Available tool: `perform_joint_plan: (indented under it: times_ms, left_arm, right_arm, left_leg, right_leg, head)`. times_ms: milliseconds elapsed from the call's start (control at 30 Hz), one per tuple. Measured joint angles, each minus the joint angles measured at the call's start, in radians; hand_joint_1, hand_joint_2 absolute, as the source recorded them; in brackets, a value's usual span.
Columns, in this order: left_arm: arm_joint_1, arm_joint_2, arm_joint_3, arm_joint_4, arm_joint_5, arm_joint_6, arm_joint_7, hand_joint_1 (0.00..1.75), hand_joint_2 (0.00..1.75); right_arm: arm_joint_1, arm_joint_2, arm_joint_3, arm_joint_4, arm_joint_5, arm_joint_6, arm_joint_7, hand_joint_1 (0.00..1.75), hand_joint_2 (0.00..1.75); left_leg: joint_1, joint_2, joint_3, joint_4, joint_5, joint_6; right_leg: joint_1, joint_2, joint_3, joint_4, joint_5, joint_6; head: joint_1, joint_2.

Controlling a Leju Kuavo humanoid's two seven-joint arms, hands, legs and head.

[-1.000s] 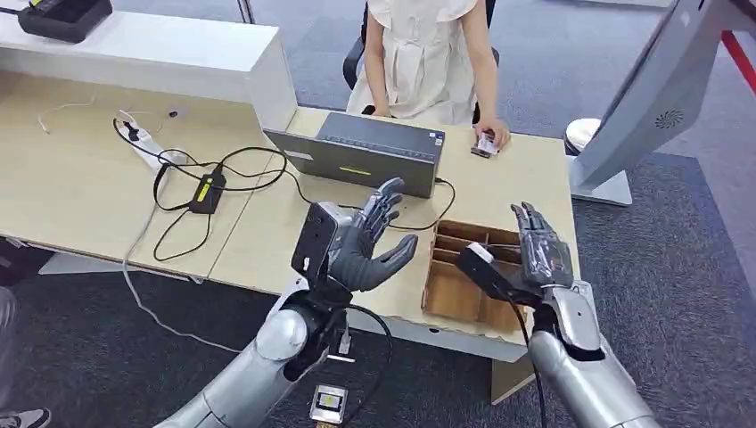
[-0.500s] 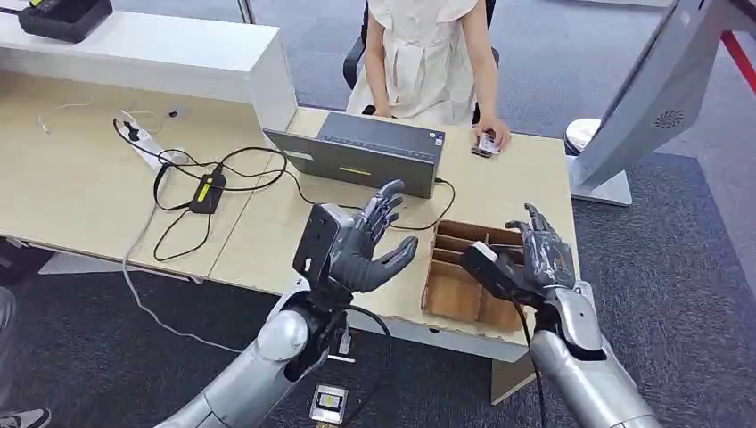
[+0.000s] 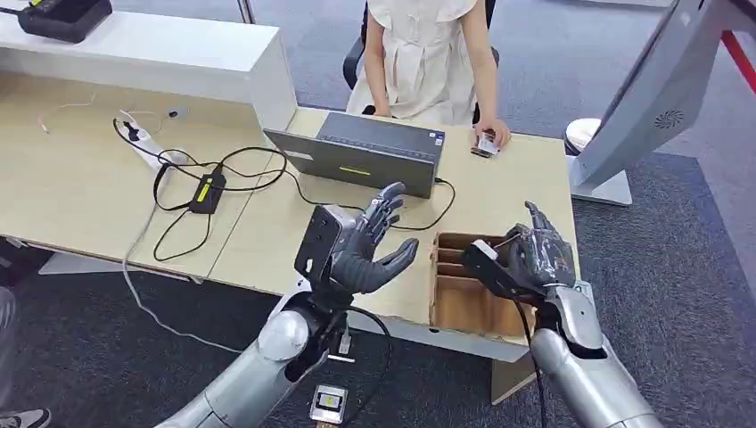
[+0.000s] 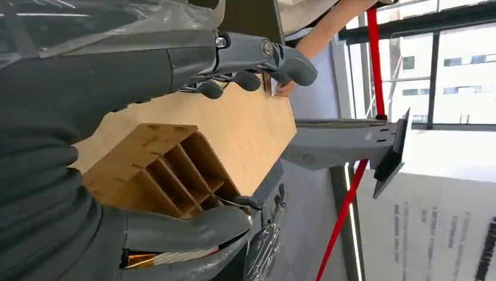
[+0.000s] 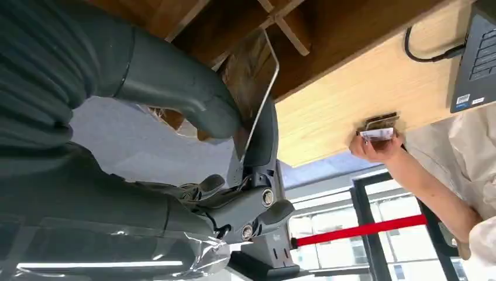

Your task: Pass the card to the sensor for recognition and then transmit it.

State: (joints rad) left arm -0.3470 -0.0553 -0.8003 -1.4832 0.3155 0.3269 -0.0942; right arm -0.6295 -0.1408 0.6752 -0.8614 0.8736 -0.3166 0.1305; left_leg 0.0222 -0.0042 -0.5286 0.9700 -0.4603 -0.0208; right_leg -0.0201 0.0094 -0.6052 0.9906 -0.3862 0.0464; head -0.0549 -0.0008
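Head view, from the left: a white power strip (image 3: pixel 147 145) and a tangle of black cable (image 3: pixel 207 183) lie on the pale wood desk (image 3: pixel 80 192), with a white raised counter (image 3: pixel 134 45) along its far edge. Further right, an open grey laptop sits near the far edge, cable plugged into its right end. A seated person (image 3: pixel 426 53) in a cream dress rests a hand (image 3: pixel 493 134) on a small card reader (image 3: pixel 486 144) at the far right corner.

The left hand (image 3: pixel 370 245) is raised over the near edge of the desk, palm turned to the right, fingers spread and holding nothing. Its dark fingers are smooth plastic; the arm behind is polished silver.

At the near right corner stands a brown wooden organiser box (image 3: pixel 468 290), rectangular, split by thin slats into narrow compartments. Whether anything lies inside them cannot be told. The right hand (image 3: pixel 535 254) is over this box, wrapped in clear crinkled film. In the right wrist view, the thick grey thumb (image 5: pixel 175 88) and a finger pinch a thin, flat, see-through card (image 5: pixel 257 93) with rounded corners, held just above the box's slats (image 5: pixel 281 26). To the far right a grey slanted stand (image 3: pixel 655 98) rises from the carpeted floor (image 3: pixel 677 267).
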Motion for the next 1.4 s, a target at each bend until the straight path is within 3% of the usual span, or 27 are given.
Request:
perform_joint_plan:
  times_ms: [167,600,1133,1400]
  left_arm:
    - [0.001,0.0,0.0,0.0,0.0,-0.001,0.003,0.0,1.75]
    - [0.001,0.0,-0.005,0.008,0.01,-0.007,0.001,0.0,1.75]
    - [-0.01,-0.018,-0.022,0.038,0.026,-0.031,-0.012,0.0,1.75]
    - [-0.025,-0.029,-0.035,0.055,0.031,-0.064,-0.014,0.0,1.75]
  right_arm:
    - [0.0,0.002,0.0,0.0,-0.001,-0.023,0.005,1.75,1.75]
    - [-0.062,0.013,-0.036,-0.055,-0.071,-0.225,-0.027,1.75,1.75]
    - [-0.12,0.017,-0.084,-0.068,-0.103,-0.238,-0.051,1.75,1.75]
    - [-0.202,0.049,-0.086,-0.021,-0.108,-0.182,-0.077,1.75,1.75]
  left_leg:
    - [0.0,0.0,0.0,0.0,0.0,0.0]
    - [0.0,0.0,0.0,0.0,0.0,0.0]
    - [0.0,0.0,0.0,0.0,0.0,0.0]
    - [0.0,0.0,0.0,0.0,0.0,0.0]
  right_leg:
    - [0.0,0.0,0.0,0.0,0.0,0.0]
    - [0.0,0.0,0.0,0.0,0.0,0.0]
    - [0.0,0.0,0.0,0.0,0.0,0.0]
    - [0.0,0.0,0.0,0.0,0.0,0.0]
  head:
    - [0.0,0.0]
    - [0.0,0.0]
    - [0.0,0.0]
    - [0.0,0.0]
